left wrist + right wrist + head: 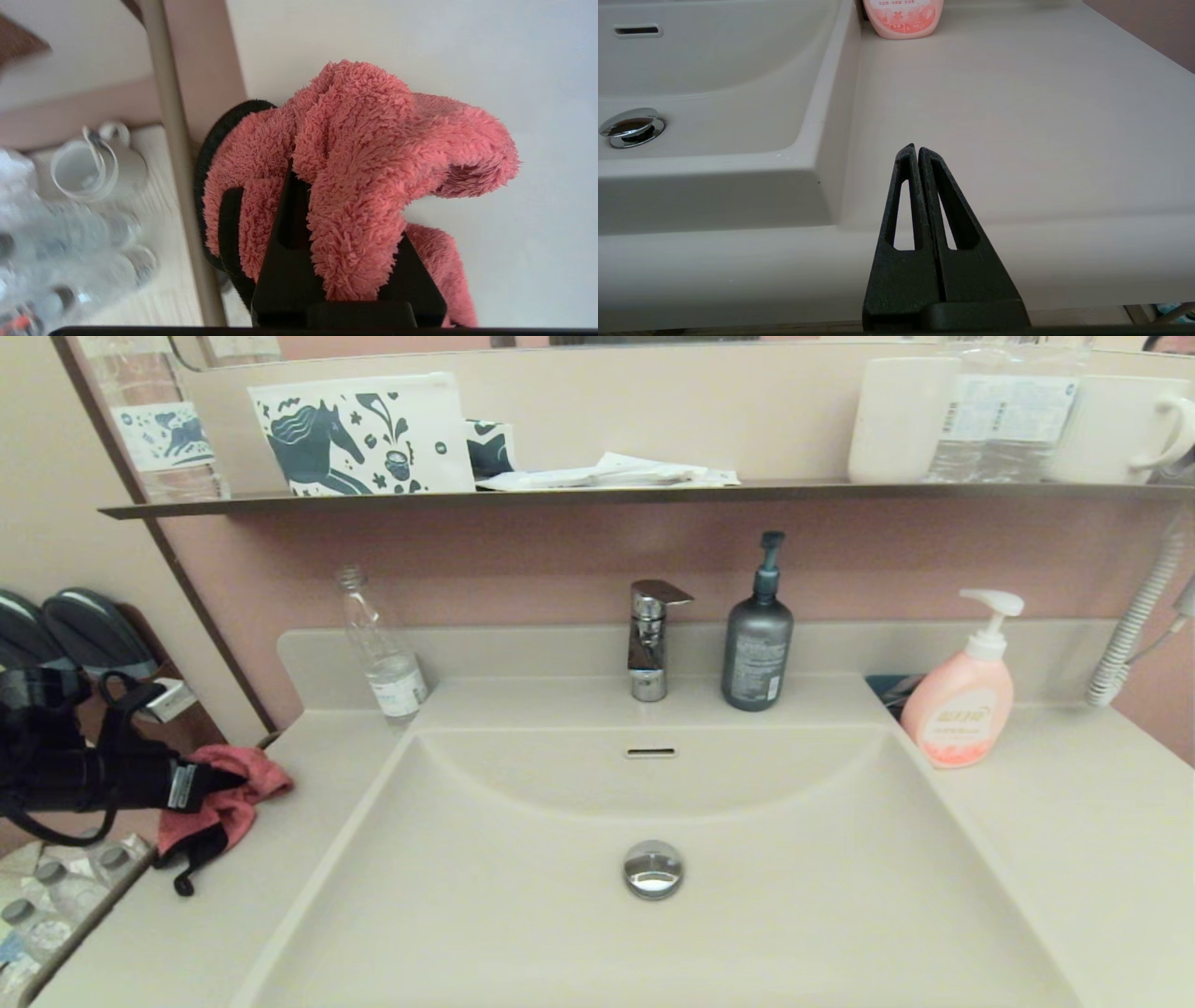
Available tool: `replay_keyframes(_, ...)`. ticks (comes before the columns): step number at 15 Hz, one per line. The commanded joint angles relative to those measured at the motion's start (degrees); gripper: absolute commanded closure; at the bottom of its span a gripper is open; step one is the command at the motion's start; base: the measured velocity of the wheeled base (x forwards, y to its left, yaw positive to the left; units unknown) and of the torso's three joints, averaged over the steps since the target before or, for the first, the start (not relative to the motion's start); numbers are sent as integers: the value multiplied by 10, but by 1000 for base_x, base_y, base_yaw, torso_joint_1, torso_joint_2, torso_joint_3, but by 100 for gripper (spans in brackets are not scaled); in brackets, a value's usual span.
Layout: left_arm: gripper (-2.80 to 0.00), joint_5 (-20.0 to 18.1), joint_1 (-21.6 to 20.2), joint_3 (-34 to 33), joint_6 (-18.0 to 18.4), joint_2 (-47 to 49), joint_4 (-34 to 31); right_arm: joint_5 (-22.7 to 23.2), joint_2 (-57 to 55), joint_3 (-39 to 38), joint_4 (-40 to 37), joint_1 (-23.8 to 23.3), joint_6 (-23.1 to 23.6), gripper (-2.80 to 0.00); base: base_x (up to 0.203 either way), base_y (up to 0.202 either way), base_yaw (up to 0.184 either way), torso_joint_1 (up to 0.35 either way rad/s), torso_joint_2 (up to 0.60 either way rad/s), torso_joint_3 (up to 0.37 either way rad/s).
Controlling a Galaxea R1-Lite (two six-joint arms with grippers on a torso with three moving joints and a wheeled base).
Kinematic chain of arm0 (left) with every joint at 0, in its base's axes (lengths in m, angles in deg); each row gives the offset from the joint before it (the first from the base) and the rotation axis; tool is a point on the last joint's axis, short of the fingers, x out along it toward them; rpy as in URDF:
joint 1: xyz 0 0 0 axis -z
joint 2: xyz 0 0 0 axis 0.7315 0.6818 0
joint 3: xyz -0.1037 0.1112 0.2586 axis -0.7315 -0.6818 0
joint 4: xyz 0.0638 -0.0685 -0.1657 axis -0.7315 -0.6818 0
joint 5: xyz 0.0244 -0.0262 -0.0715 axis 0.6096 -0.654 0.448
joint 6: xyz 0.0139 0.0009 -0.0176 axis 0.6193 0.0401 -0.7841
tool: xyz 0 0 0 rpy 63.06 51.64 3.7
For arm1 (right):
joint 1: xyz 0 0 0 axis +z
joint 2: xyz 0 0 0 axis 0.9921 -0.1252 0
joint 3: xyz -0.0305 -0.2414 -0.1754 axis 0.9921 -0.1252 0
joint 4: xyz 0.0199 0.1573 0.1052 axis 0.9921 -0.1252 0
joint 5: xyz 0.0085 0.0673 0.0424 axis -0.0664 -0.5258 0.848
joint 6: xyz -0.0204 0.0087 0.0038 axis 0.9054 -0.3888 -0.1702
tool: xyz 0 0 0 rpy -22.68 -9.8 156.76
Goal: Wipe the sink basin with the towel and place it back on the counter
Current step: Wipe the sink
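The coral-red fuzzy towel (241, 791) with black trim is bunched over the counter's (1074, 821) far left part, near its side edge. My left gripper (213, 782) is shut on the towel (369, 154), and folds of cloth bulge round its black fingers (285, 242). Whether the towel touches the counter (490, 56) I cannot tell. The beige sink basin (794, 859) lies to its right, with its chrome drain plug (653, 869) and overflow slot (651, 752). My right gripper (916, 149) is shut and empty, low at the counter's (1017, 116) front edge, right of the basin (714, 74); the head view does not show it.
A chrome faucet (651, 639), a grey pump bottle (757, 649) and a clear plastic bottle (385, 658) stand behind the basin. A pink soap bottle (962, 709) is on the right counter. A dark shelf (607, 495) runs overhead. A lower surface off the counter's left holds cups and bottles (93, 163).
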Motion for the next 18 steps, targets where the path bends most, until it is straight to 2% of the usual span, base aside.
replay_keyframes(1,0,-3,-1,-48,2,-36,0,0,0,0,0,0,0,0,0,0,0,0,0,0)
replay_keyframes(5,0,-2,32,-127,-10,-79,4,0,0,0,0,0,0,0,0,0,0,0,0,0)
replay_keyframes(9,0,2,83,-132,-36,-82,6,0,0,0,0,0,0,0,0,0,0,0,0,0)
replay_keyframes(13,0,13,122,-80,-69,-56,5,0,0,0,0,0,0,0,0,0,0,0,0,0)
replay_keyframes(18,0,32,145,15,-115,10,6,0,0,0,0,0,0,0,0,0,0,0,0,0)
